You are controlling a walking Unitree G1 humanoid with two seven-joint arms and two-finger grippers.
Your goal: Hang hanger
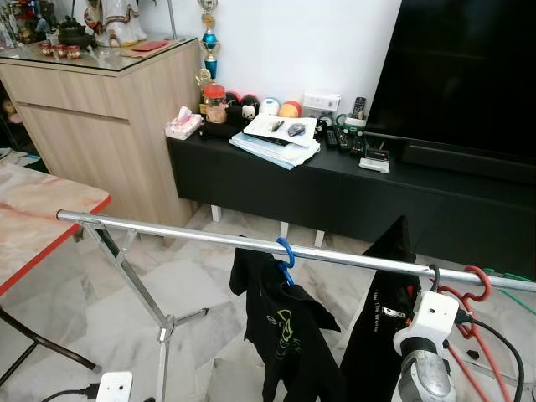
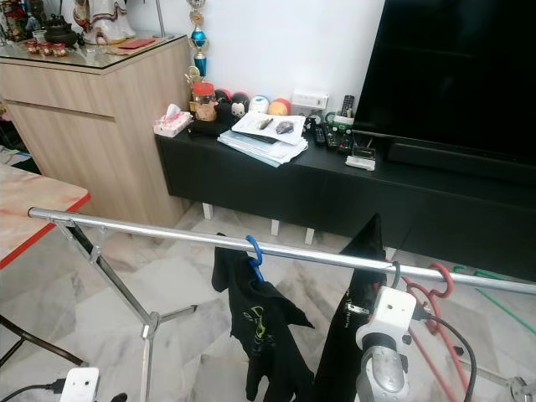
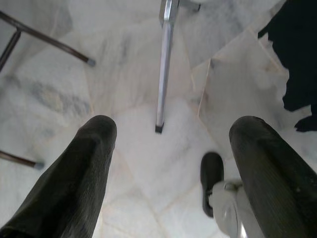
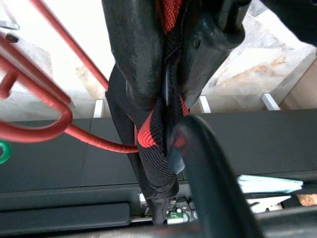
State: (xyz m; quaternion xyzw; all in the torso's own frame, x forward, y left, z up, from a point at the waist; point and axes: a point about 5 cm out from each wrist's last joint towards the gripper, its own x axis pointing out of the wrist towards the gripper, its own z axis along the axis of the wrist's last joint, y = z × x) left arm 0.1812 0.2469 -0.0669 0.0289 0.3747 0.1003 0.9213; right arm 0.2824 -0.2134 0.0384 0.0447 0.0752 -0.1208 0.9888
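silver clothes rail (image 1: 209, 237) spanning the scene, carried on a folding metal stand (image 1: 159, 314) over the marble floor (image 1: 92, 318).

blue hanger (image 1: 285, 254) hooked near the rail's middle, carrying a black t-shirt (image 1: 285, 331) with a green print.

second black garment (image 1: 381, 310) hanging further toward the rail's right end, with a dark hook (image 1: 434, 275) over the rail just above the right arm.

red hangers (image 1: 469, 293) hooked on the rail at its right end, just beside the dark hook, their red wires running down behind the right wrist.

right gripper (image 4: 166, 89) raised just below the rail. fingers pressed together on black fabric with a red and black woven band (image 4: 151, 139); red hanger wires passing beside them. whether the fingers also clamp a hanger frame cannot be told.

left gripper (image 3: 168, 148) hanging low, fingers (image 3: 89, 163) spread wide apart, empty, pointing at the marble floor and one foot of the stand (image 3: 163, 74).

black tv cabinet (image 1: 352, 188) against the wall beyond the rail, carrying papers and remotes.
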